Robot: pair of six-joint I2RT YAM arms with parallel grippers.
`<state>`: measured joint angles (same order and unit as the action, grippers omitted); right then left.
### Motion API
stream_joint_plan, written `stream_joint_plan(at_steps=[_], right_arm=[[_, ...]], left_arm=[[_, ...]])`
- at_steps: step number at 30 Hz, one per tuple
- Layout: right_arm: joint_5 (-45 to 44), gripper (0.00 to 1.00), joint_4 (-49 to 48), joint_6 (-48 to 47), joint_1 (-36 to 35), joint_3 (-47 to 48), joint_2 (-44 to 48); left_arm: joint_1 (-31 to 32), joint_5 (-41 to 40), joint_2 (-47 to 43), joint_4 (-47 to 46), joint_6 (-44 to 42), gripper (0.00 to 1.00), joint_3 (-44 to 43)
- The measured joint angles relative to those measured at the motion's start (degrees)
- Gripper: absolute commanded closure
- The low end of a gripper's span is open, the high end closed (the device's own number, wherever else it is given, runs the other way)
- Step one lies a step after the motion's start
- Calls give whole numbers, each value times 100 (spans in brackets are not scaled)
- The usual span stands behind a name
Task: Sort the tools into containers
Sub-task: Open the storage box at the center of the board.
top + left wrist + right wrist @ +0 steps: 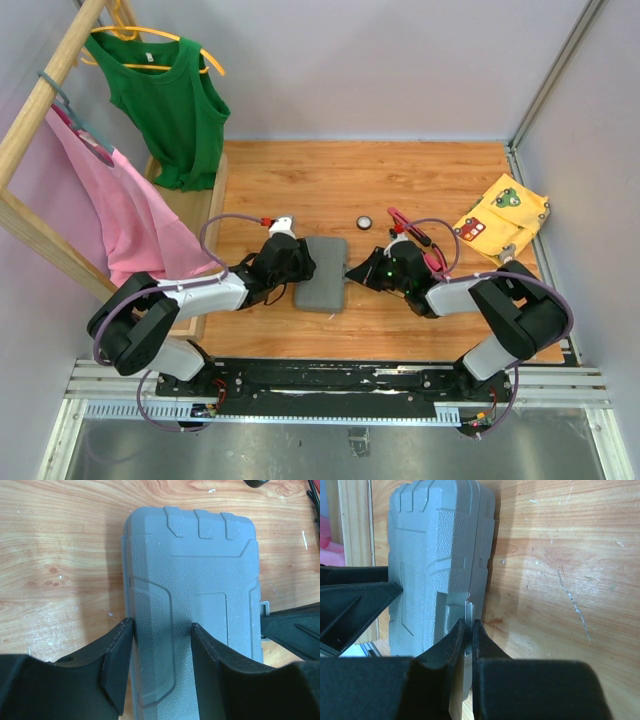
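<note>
Currently: flat grey textured plastic tool case [321, 272] lies closed mid-counter, nearer the near edge. Left gripper [161, 626] spread over the lid; right gripper [468, 624] clenched on grey latch tab [469, 611]. Risk: tab slips free, or case skids unbraced.

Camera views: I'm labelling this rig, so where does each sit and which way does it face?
Top external: high behind the robot, looking down; left arm, right arm show.
Left wrist: looking down on the grey case; open left gripper shows.
Right wrist: low beside the case; right gripper shut on its latch.
Both wrist views share the case.
</note>
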<state>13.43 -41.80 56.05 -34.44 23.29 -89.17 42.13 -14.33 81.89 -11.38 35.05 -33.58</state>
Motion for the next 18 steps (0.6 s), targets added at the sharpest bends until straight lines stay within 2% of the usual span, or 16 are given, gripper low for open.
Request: stream_joint_plan(at_steps=[7,11,18], right_arm=[[208,99,133,-236,-2,0,184],[308,99,201,-286,-2,0,352],[299,99,581,-365,-2,-22,826]], left_arm=[[13,-9,-448,186,122,39,258],[11,-74,-774,590,109,31,313],[7,-269,-1279,1423,2,25,273]])
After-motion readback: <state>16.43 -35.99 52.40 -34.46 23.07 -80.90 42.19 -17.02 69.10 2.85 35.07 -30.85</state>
